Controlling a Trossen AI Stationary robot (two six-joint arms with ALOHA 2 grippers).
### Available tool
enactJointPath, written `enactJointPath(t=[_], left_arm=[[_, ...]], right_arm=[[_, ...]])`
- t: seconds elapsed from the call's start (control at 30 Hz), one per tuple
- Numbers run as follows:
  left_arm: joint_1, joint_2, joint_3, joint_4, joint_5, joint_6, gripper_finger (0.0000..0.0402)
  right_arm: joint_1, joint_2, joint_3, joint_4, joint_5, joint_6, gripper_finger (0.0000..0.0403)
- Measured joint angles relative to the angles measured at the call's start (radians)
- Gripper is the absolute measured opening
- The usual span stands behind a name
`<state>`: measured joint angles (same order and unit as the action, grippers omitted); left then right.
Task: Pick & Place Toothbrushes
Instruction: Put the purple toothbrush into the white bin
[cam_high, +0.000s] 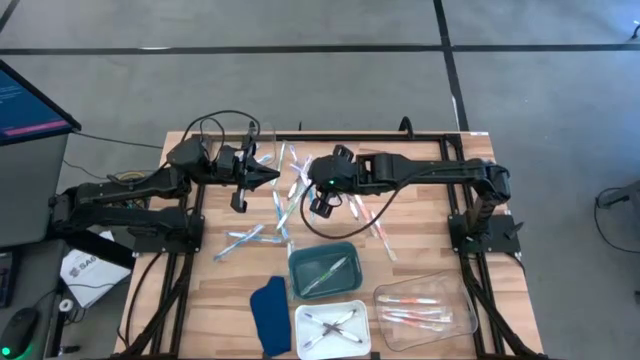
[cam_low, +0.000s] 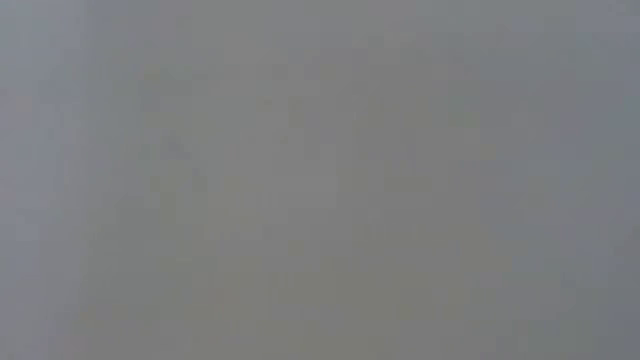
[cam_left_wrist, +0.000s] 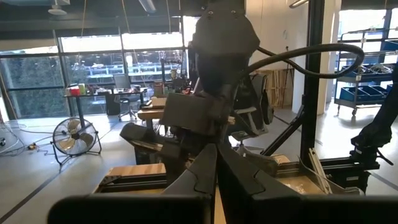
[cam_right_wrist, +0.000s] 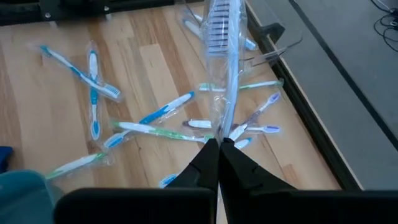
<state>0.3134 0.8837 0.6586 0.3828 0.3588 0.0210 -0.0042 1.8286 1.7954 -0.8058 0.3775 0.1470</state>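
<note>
Partly sorted: trays near the front (cam_high: 322, 272) hold some toothbrushes, many toothbrushes (cam_right_wrist: 155, 115) still loose on the table (cam_high: 420, 255); left gripper (cam_high: 268, 175) clenched empty, right gripper (cam_right_wrist: 218, 144) clenched on a wrapped toothbrush.

The high view looks straight down on the whole wooden surface (cam_high: 420, 235) from well above. The low view shows only flat grey. The left wrist view faces level across the room, close behind the left claw (cam_left_wrist: 217, 163), with the right arm (cam_left_wrist: 221, 56) near ahead. The right wrist view looks down, close over scattered toothbrushes (cam_right_wrist: 155, 115), a patch the high view shares at centre frame.
</note>
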Motion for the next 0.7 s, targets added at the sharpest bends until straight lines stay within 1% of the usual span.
enactJointPath(t=[0.2, 0.37, 0.53, 0.63, 0.7], left_arm=[[0.0, 0.0, 0.0, 0.0, 0.0, 0.0, 0.0008], [0.0, 0.0, 0.0, 0.0, 0.005, 0.0, 0.0008], [0.0, 0.0, 0.0, 0.01, 0.004, 0.0, 0.0008], [0.0, 0.0, 0.0, 0.018, 0.004, 0.0, 0.0008], [0.0, 0.0, 0.0, 0.026, 0.004, 0.0, 0.0008]], right_arm=[[0.035, 0.0, 0.0, -0.06, -0.017, 0.011, 0.0], [0.082, -0.011, -0.001, -0.155, -0.076, 0.029, 0.0], [0.149, -0.037, -0.001, -0.194, -0.153, 0.027, 0.0], [0.188, -0.047, 0.0, -0.203, -0.231, 0.014, 0.0], [0.211, -0.048, 0.0, -0.196, -0.265, 0.003, 0.0]])
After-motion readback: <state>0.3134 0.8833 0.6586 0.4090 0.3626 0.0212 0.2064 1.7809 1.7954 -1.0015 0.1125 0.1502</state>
